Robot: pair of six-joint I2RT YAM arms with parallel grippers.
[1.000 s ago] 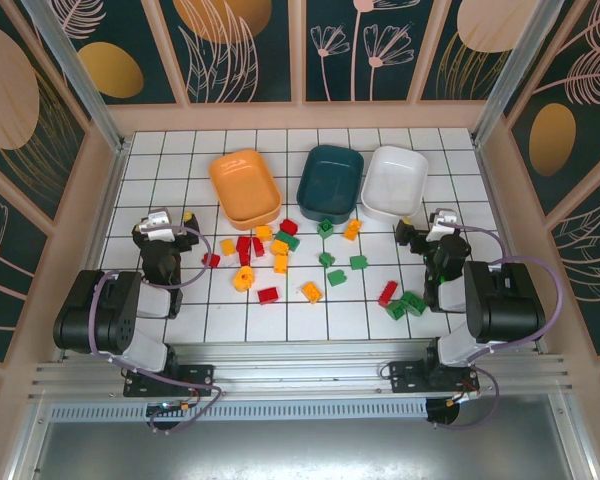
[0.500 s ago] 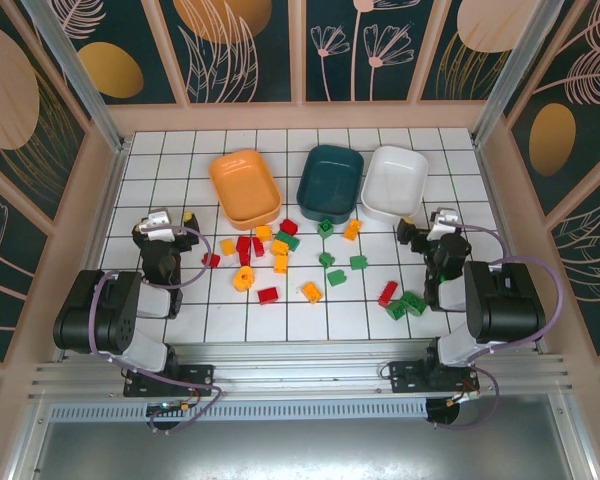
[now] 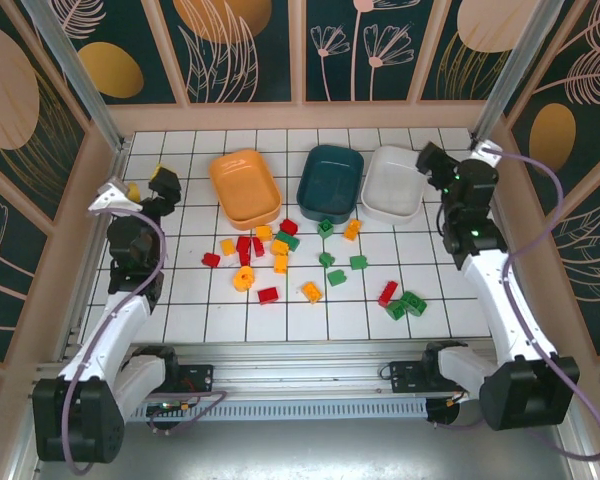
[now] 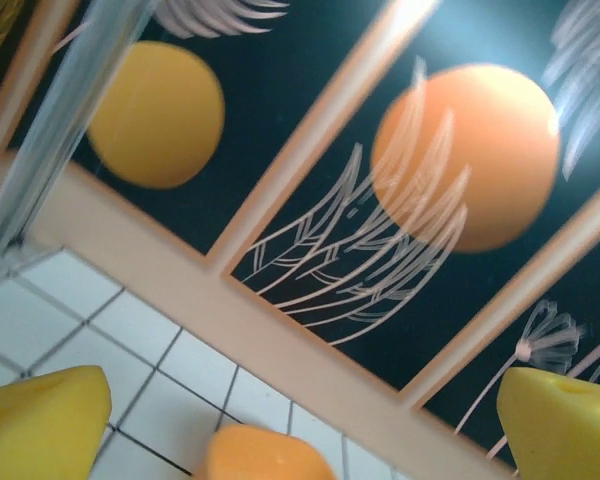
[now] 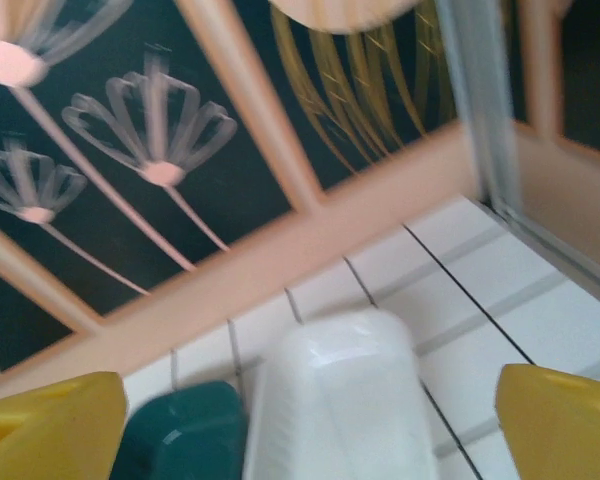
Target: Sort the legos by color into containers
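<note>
The legos (image 3: 280, 250) lie loose on the white tiled table (image 3: 180, 300), red, green and yellow-orange mixed, all on the tiles in front of the bowls. Most crowd together just before the orange bowl (image 3: 245, 185). A green pair with one red brick sits apart toward the right, and a single red one marks the left fringe. The orange bowl, the teal bowl (image 3: 330, 178) and the white bowl (image 3: 395, 180) stand in a row along the far side. The teal and white ones are just beside each other, and the orange one is turned at an angle with a gap to the teal.

Bare tiles run along the near edge and down both flanks of the scatter.

The left gripper (image 3: 148, 187) hangs over the far-left tiles, near the side wall (image 3: 85, 190) and left of the orange bowl. Its yellow pads (image 4: 40, 420) stand wide apart with nothing between them.

The right gripper (image 3: 442, 165) hangs at the white bowl's right end, close to the corner post (image 3: 500, 95). Its jaws are likewise spread wide and hold nothing, the white bowl lying ahead between the pads in its wrist view
</note>
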